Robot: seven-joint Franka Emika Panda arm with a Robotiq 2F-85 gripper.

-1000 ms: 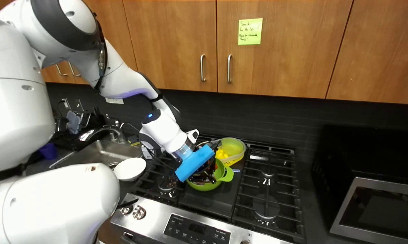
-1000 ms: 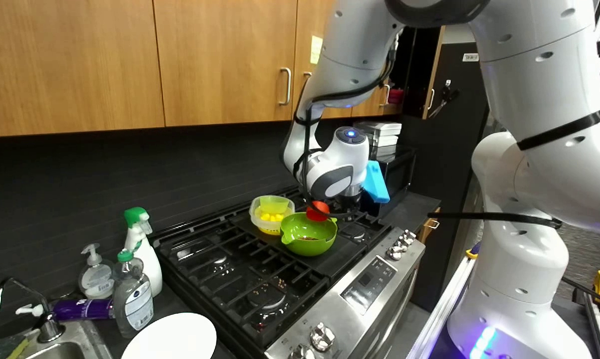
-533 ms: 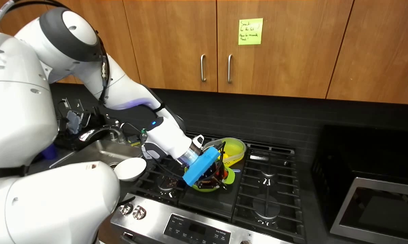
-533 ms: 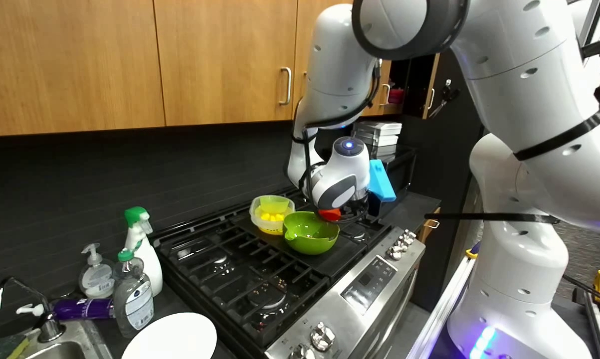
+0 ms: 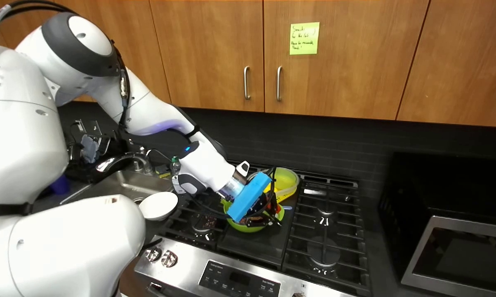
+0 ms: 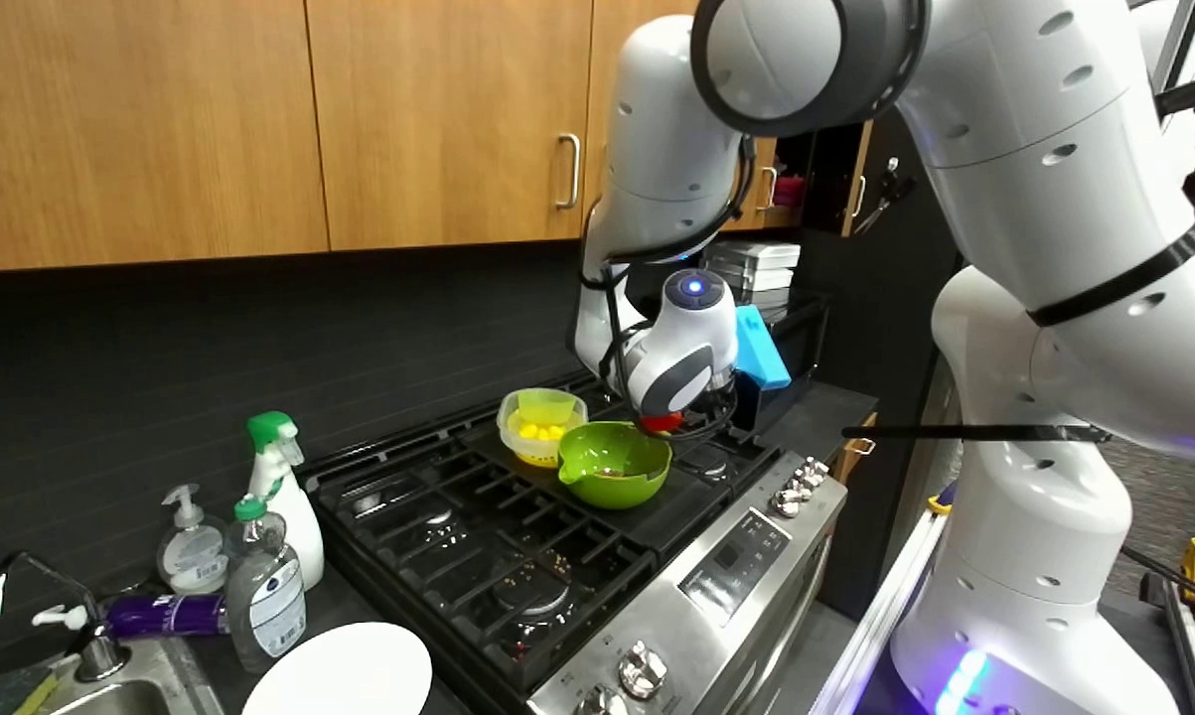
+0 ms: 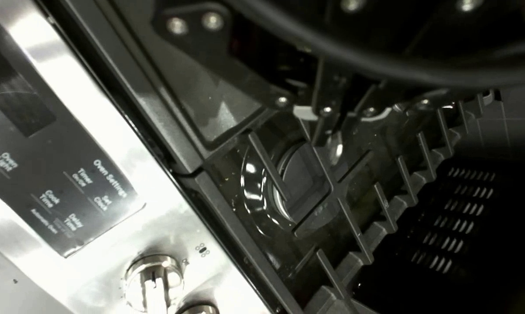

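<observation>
gripper (image 7: 330, 131): clenched, grasping the cup.
cup (image 6: 663, 422): 1, red, at the bowl's far rim, partly hidden; its contents and any contact cannot be told.
bowl (image 6: 615, 495): 1, green, on the griddle (image 5: 254, 246).
bits (image 6: 612, 474): some, dark, in the bowl; not countable.
cup work: judged partway; bowl not bare, cup not yet set down.
tub (image 6: 514, 442): 1, beside the bowl; yellow pieces (image 6: 540, 432) inside, too small to count.
dish (image 5: 159, 205): 1, white.
bottles (image 6: 275, 601): 4, one lying flat.
</observation>
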